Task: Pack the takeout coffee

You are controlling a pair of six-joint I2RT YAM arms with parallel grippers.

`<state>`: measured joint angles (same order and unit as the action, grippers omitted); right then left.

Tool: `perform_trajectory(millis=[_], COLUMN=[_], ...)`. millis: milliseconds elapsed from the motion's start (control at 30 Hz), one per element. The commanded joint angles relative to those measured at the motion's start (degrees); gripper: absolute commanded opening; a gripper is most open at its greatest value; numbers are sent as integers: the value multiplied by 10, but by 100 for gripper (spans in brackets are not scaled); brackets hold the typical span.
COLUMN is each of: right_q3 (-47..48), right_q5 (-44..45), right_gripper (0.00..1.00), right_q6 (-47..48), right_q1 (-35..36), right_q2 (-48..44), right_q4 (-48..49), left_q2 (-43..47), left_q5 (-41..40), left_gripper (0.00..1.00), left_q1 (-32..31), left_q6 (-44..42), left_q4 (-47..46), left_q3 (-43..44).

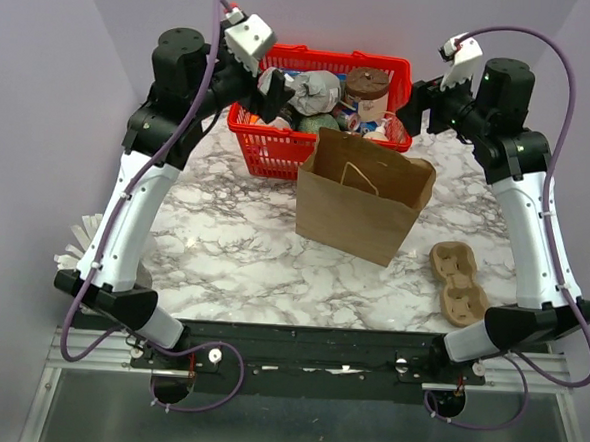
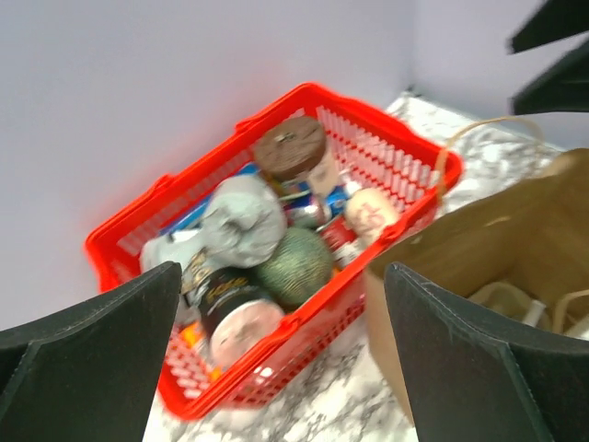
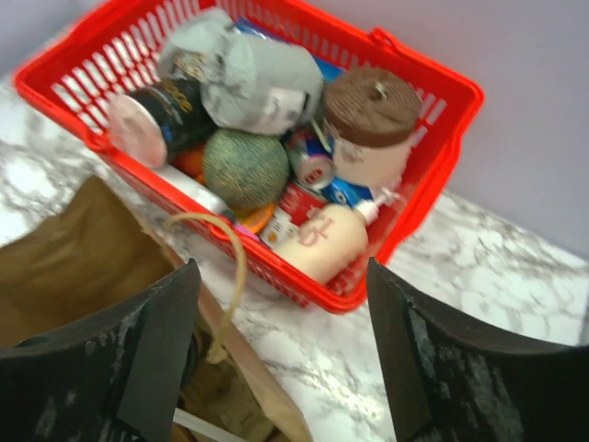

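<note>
Black-banded coffee cup (image 2: 235, 313) clear of both jaws

The left arm (image 1: 136, 206) and the right arm (image 1: 535, 236) rise from the near edge, elbows out, forearms angled inward. The left gripper (image 1: 274, 102) and the right gripper (image 1: 407, 110) hang by the far edge, each pointing nearly level with fingers spread wide.
</note>
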<state>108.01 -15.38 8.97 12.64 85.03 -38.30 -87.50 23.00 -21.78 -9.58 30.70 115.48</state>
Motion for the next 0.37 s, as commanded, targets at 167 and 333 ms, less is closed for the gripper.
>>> perform_trajectory(millis=[167, 333], right_q3=[3, 33], right_q5=[212, 223], right_gripper=[89, 89], right_q6=[-56, -58], right_q1=[-3, -3], right_q2=[8, 22], right_q4=[0, 2], left_q2=[11, 6], left_q5=[-114, -118], left_gripper=[99, 99], left_q1=[94, 104], left_q6=[62, 62], left_q4=[-11, -16], left_q3=[-84, -78])
